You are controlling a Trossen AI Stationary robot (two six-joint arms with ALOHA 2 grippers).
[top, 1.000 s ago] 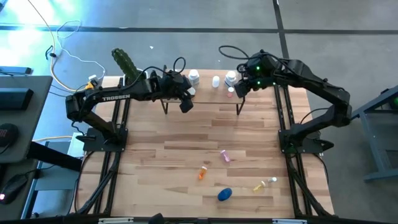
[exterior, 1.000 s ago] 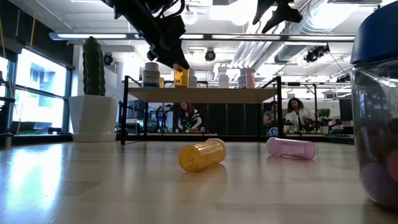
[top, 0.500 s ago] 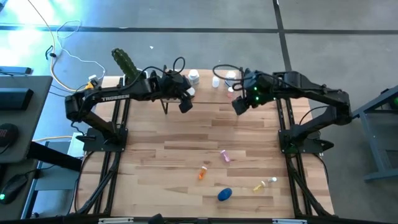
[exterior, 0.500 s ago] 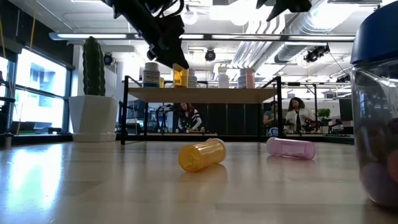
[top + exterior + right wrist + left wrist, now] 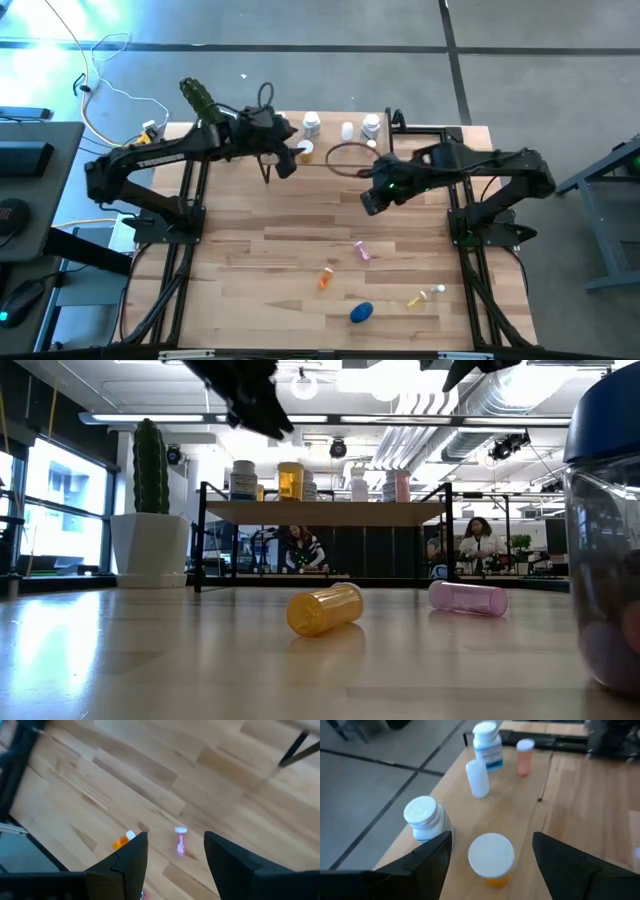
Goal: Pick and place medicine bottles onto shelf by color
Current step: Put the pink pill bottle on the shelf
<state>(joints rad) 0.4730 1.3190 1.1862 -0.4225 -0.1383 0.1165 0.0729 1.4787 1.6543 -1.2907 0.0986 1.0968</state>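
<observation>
Abt seven bottles on shelf (image 5: 330,152), four left on table before it; both grippers (image 5: 492,851) (image 5: 175,851) open, seemingly empty

Near the top centre, the left gripper (image 5: 285,163) hangs by the shelf (image 5: 330,140) and its white bottles (image 5: 311,124). The right gripper (image 5: 372,199) sits just right of centre. Pink (image 5: 362,251), orange (image 5: 325,277), blue (image 5: 361,313) and yellowish (image 5: 419,297) bottles lie on the table (image 5: 250,260) below.

No lettering, label or number can be read in any view.
</observation>
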